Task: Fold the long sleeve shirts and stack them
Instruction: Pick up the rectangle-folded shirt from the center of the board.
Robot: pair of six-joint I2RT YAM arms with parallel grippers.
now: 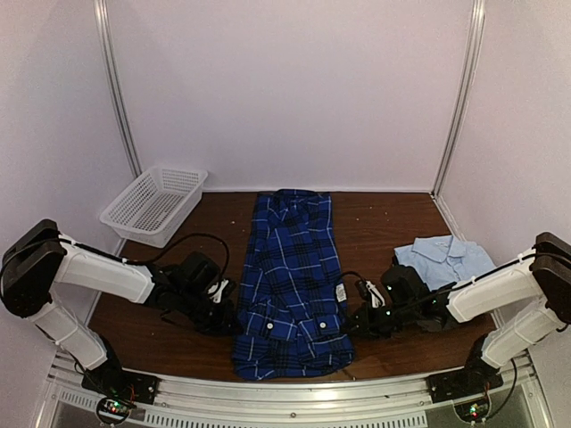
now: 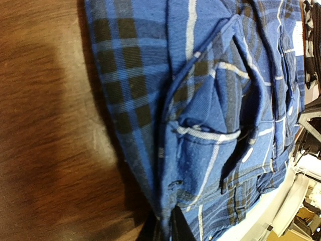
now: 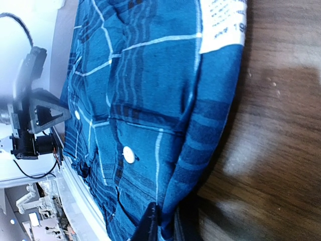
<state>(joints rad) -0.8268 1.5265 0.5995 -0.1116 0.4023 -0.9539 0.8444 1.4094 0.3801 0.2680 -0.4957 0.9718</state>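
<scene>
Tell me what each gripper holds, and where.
Both pinch the plaid shirt: left gripper on its left side edge, right gripper on its right side edge, toward the near end.

Label point(image 3: 223, 25) print on plaid shirt point(image 3: 140, 100) illegible

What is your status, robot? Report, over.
Left gripper, right gripper pinching side edges of plaid shirt. Shirt folded lengthwise, flat. Light blue shirt off right, apart.

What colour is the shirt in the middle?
The plaid shirt is blue and black with thin white lines; top view.
</scene>
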